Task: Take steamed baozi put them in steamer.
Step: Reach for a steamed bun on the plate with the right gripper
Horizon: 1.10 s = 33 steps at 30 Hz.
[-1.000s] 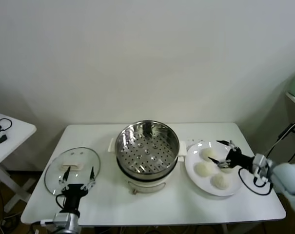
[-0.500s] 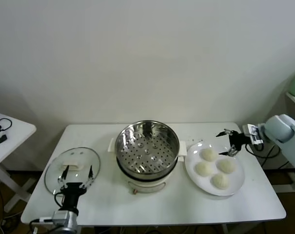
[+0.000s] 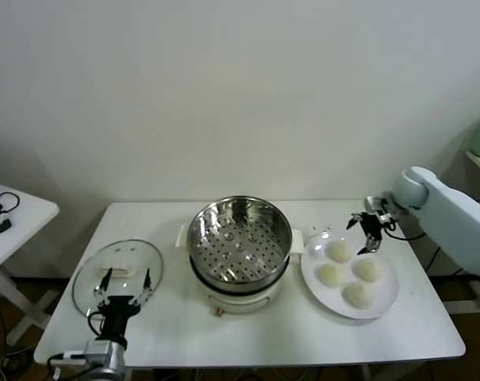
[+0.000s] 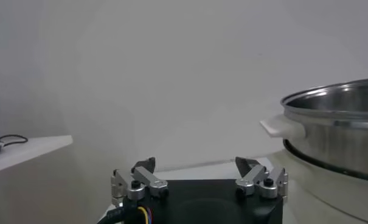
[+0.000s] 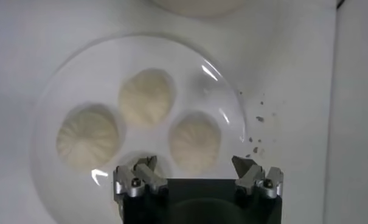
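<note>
White plate (image 5: 68,73), round, on a white table (image 5: 293,61). Steamed baozi on it: three in full sight (image 5: 146,96), a fourth partly hidden behind the right gripper (image 5: 197,176). Gripper above the plate, fingers wide apart, holding nothing. Dark specks (image 5: 256,131) on the table beside the plate.

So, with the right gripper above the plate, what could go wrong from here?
The four baozi lie close together on the plate, so the open right gripper may nudge a neighbour when it descends. They look soft; a firm pinch might dent one. The steamer has a raised rim that a low carry could clip.
</note>
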Available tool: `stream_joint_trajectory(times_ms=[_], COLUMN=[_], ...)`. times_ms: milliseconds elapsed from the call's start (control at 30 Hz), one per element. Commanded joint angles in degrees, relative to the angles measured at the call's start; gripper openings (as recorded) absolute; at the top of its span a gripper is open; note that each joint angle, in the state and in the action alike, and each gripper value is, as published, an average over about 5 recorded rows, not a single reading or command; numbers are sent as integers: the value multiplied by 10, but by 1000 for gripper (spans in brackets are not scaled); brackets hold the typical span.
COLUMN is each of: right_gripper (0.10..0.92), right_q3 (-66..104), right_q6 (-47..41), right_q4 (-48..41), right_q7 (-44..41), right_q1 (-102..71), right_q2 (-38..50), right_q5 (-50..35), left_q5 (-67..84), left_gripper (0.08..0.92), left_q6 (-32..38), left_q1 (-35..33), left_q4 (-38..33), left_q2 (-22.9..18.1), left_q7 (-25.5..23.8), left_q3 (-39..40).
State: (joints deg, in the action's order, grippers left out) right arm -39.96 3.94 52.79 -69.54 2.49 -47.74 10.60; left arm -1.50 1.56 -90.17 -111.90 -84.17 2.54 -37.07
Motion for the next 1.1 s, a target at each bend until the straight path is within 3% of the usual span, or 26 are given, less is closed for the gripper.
stream_joint_trajectory(times_ms=[33, 867, 1100], right_gripper=[823, 820, 721], right_q3=[1, 79, 87], right_q6=[9, 46, 46], right_q4=[-48, -96, -99], right_q7=[2, 33, 34], right_q1=[-10, -55, -60], right_q2=[-48, -83, -87], right_q5=[61, 139, 140], left_q5=[1, 0, -1], left_gripper=[823, 823, 823], left_q6=[-2, -4, -4], left_q1=[3, 4, 3], left_q4=[-1, 5, 5], left_q2=[1, 0, -1], left_q7=[0, 1, 2], left_q3=[1, 0, 0])
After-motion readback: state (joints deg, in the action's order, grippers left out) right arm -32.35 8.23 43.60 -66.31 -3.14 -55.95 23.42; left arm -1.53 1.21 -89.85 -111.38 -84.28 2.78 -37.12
